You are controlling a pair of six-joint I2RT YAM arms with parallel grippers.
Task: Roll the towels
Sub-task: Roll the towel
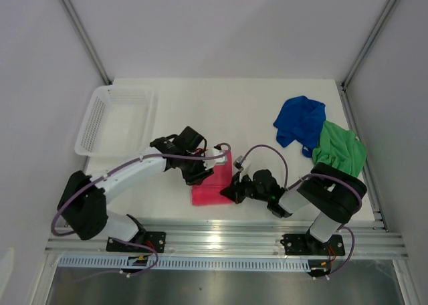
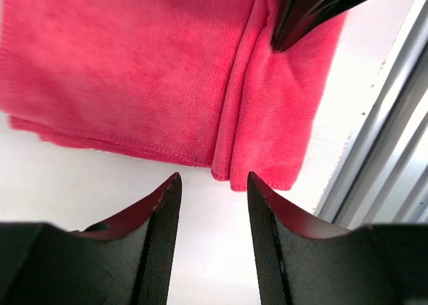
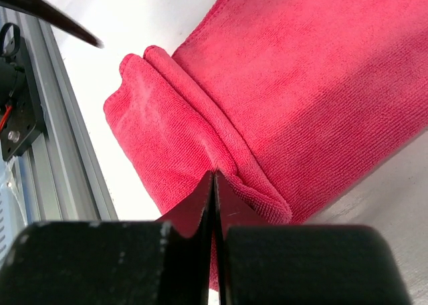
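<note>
**Overhead and wrist views, described from left to right.** A white mesh basket (image 1: 114, 118) is set at the far left corner of the table (image 1: 234, 104); only its own perforated floor and walls are seen within it.

To its right, the left gripper (image 1: 198, 176) is held raised over the left edge of the pink-red towel (image 1: 212, 190). This towel is laid flat near the front rail (image 1: 227, 241), between the two grippers. In the left wrist view, the left gripper (image 2: 212, 181) is shown with its fingers spread and nothing between them. The hem of the pink-red towel (image 2: 134, 71) is seen just beyond the tips. A narrow raised fold is set back from the towel edge nearest the rail.

The right gripper (image 1: 229, 192) is placed at the right end of that fold. In its own wrist view, the right gripper (image 3: 214, 184) is shown with its fingers pressed together and the tips touching the folded cloth of the pink-red towel (image 3: 321, 84). Whether any cloth is pinched cannot be told.

Well apart, at the far right, the blue towel (image 1: 301, 121) is seen crumpled. It is touched on its right by the green towel (image 1: 340, 151), also crumpled.
</note>
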